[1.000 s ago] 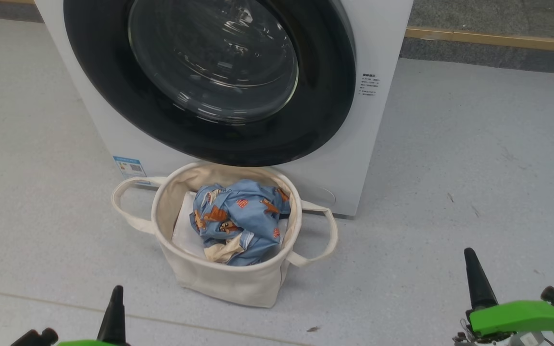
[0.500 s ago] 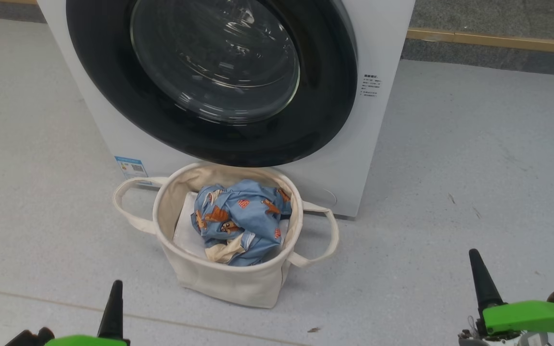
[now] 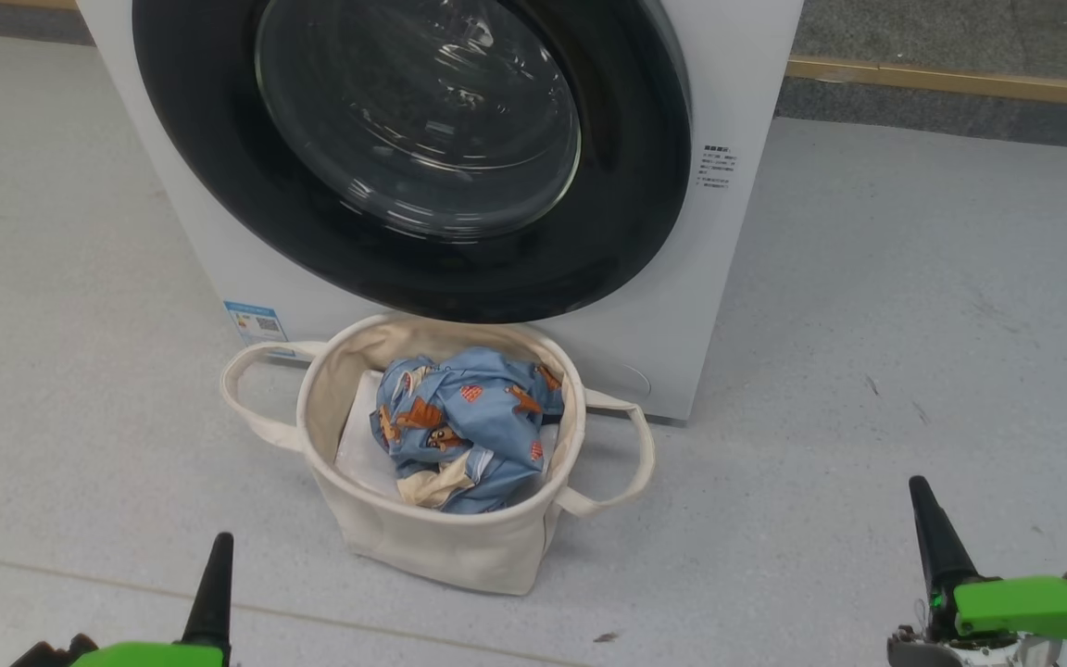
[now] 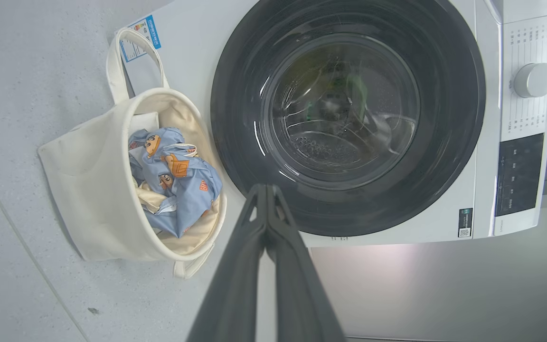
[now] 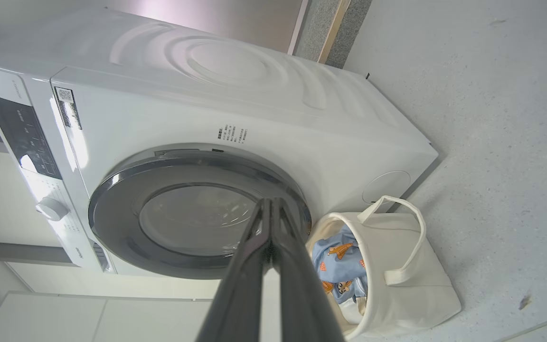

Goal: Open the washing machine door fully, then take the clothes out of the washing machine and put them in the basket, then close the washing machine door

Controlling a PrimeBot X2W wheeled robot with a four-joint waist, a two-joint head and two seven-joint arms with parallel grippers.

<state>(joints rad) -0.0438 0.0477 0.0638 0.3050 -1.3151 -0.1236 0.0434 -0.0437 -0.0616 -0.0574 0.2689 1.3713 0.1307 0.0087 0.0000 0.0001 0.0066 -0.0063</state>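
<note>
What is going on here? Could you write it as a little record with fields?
washing machine door: shut, flush on the washing machine
clothes: blue printed garment, bunched inside the basket on a white sheet
basket: upright on the floor, close before the machine
left gripper: shut, holding nothing
right gripper: shut, holding nothing

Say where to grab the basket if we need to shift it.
Probably the right loop handle of the basket: it arcs clear of the soft wall, leaving an open gap inside. Come from the robot's right and above, and pinch the strap.
</note>
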